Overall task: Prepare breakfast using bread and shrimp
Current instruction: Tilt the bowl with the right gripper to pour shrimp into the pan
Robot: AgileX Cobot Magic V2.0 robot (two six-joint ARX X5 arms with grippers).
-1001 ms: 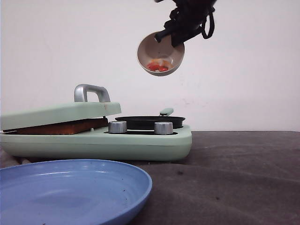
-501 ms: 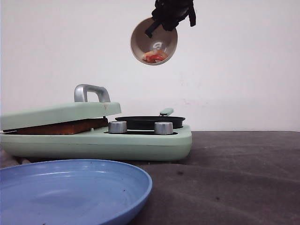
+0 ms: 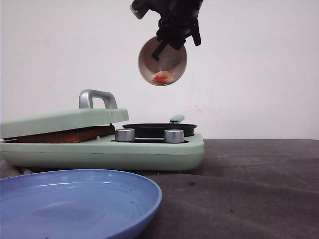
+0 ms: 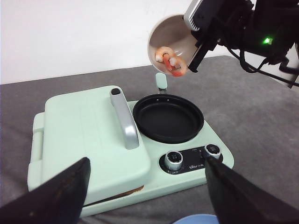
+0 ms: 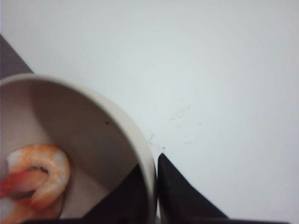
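Right gripper (image 3: 172, 37) clamped on bowl (image 3: 162, 60) rim, tipped steeply above black pan (image 3: 159, 130) — shrimp (image 3: 162, 77) still stuck inside. Left gripper (image 4: 145, 186) apart, idle near appliance (image 3: 102, 149).

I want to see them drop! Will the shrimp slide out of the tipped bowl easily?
Not easily. The shrimp look glossy and curled, and they sit at the low edge of the smooth, steeply tilted bowl held by the right end effector. They look small and light, but they are staying stuck in the bowl though it is tipped.

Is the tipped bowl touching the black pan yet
Apart. In the front view the bowl hangs in the right gripper, bare wall showing between it and the pan.
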